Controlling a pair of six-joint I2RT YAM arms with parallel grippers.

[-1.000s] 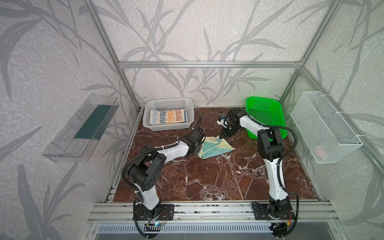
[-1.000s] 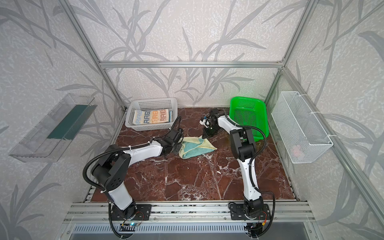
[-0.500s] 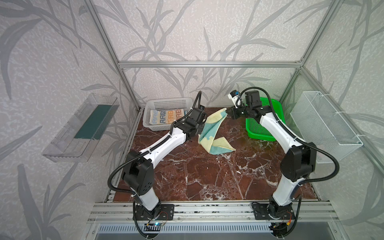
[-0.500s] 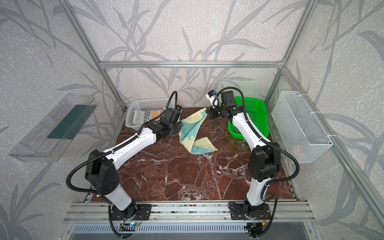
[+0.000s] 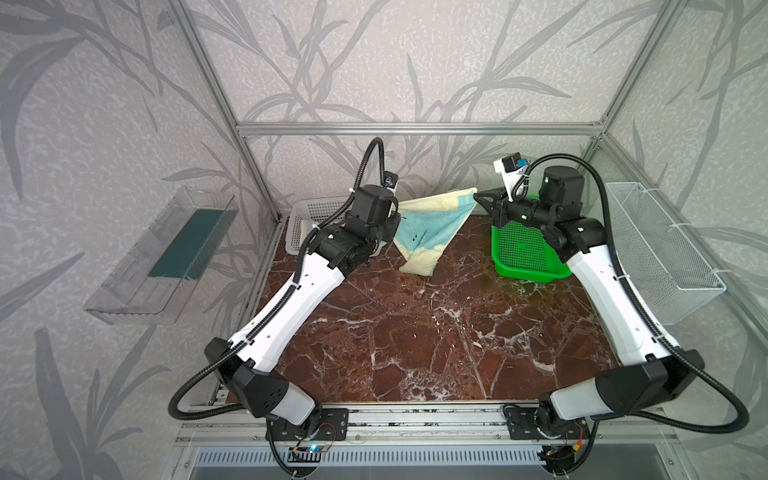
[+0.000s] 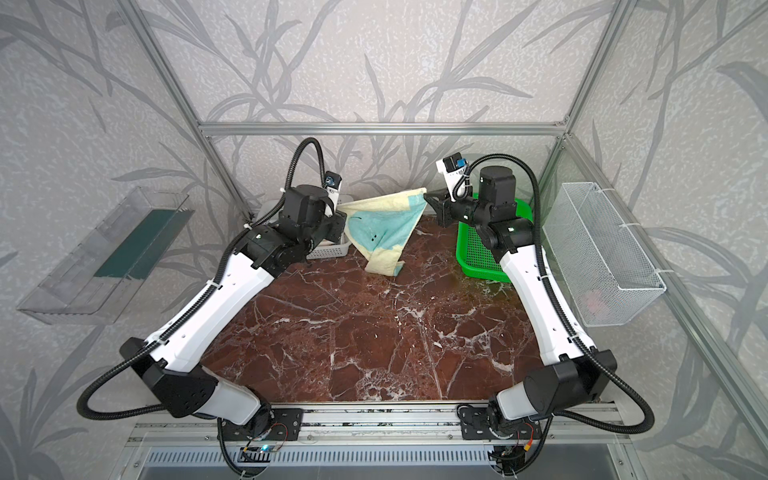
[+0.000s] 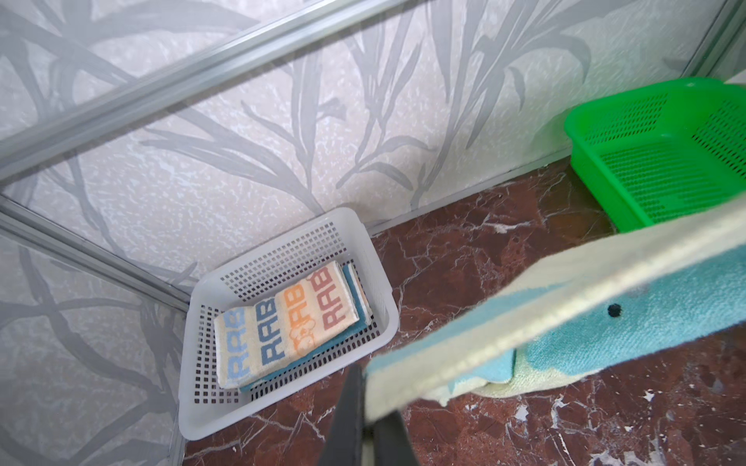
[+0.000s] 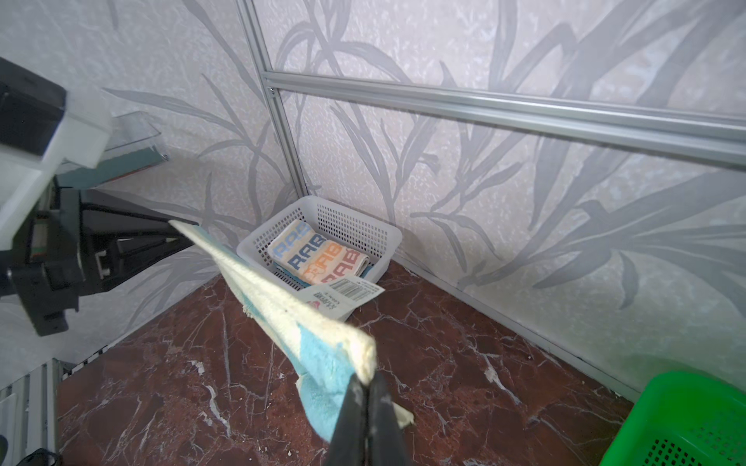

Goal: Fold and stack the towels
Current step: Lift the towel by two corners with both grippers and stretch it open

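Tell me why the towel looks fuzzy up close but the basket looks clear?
Left wrist view: the teal and pale yellow towel hangs near the lens, so it blurs; the white basket farther off is sharp. Right wrist view: the right gripper close up looks soft too.

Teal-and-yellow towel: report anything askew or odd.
The towel hangs lopsided between the left end effector and right end effector: its lower end is bunched and doubled over, and a barcoded tag sticks out.

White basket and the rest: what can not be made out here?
- white basket: left arm hides most of it in both top views.
- lower towel under the striped towel: only a blue edge shows, left wrist view.
- pink thing in the wire basket: too small, a top view.
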